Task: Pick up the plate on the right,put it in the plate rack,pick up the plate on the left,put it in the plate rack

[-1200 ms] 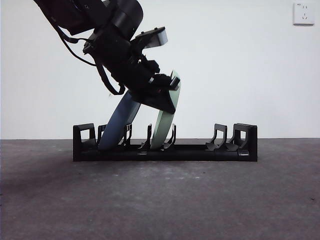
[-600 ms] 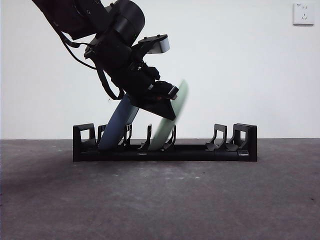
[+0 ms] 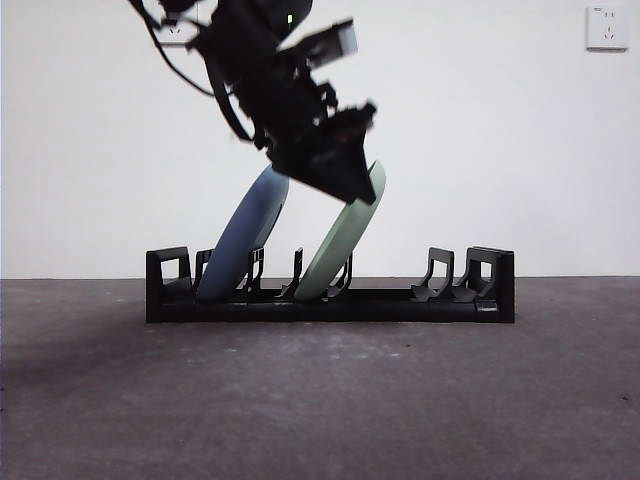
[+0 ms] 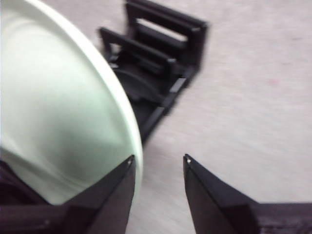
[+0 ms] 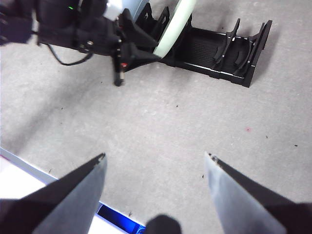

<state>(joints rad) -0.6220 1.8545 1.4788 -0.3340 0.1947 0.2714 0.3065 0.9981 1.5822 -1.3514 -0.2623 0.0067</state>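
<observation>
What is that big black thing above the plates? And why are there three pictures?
That black thing is a robot arm. The robot has two arms, and each ends in a pincer with two black jaws for grabbing.

One picture comes from a low camera looking across the grey table. It shows a long black plate rack with a blue plate and a pale green plate leaning in its slots.

The other two come from little cameras on the robot's wrists. The left pincer is open, right beside the green plate's edge, so it is not gripping the plate. It is the one you see above the plates.

The right pincer is open too, holds nothing, and waits over the bare table, away from the rack.
</observation>
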